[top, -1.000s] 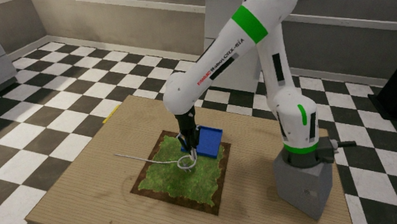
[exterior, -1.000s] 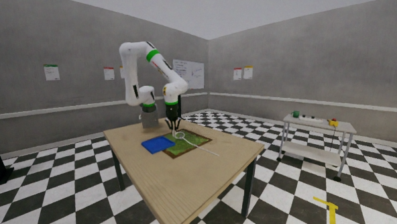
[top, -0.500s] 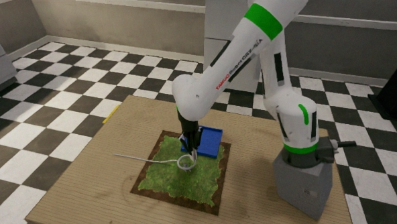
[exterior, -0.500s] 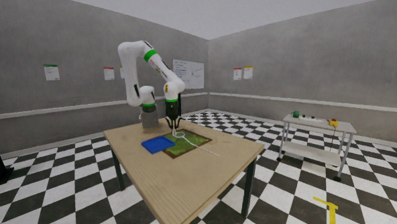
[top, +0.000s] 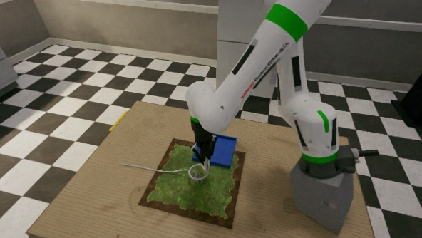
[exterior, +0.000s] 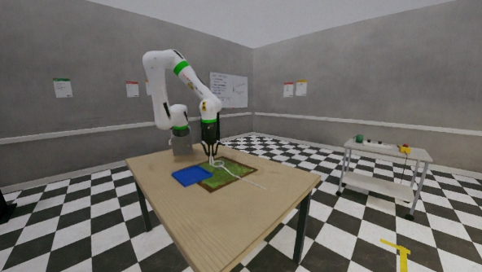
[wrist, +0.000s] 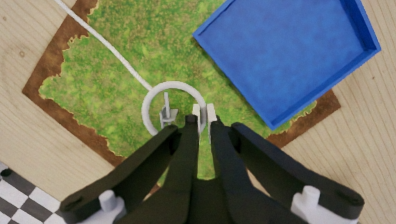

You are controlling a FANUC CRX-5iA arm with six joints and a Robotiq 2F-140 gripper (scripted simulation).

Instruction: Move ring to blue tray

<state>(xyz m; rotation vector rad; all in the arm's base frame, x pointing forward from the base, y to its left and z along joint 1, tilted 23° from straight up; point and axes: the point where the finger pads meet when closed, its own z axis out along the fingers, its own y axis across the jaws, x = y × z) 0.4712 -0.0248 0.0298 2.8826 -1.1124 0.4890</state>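
A white ring [wrist: 172, 107] with a white cord [wrist: 102, 42] tied to it hangs over the green grass mat [wrist: 130, 75]. My gripper [wrist: 203, 113] is shut on the ring's rim on the side nearest the blue tray [wrist: 287, 50]. Seen from above in the wrist view, the small grey stake [wrist: 167, 116] still stands inside the ring's circle. In the top view the ring [top: 198, 172] sits level just under my fingertips [top: 205, 163], a little above the mat, and the tray [top: 218, 150] lies empty right behind it.
The cord [top: 153, 168] trails left across the wooden table. The grass mat [top: 192, 180] lies in a brown border at the table's middle. The arm's grey base [top: 322, 192] stands at the table's right. A trolley [exterior: 383, 171] stands far off on the floor.
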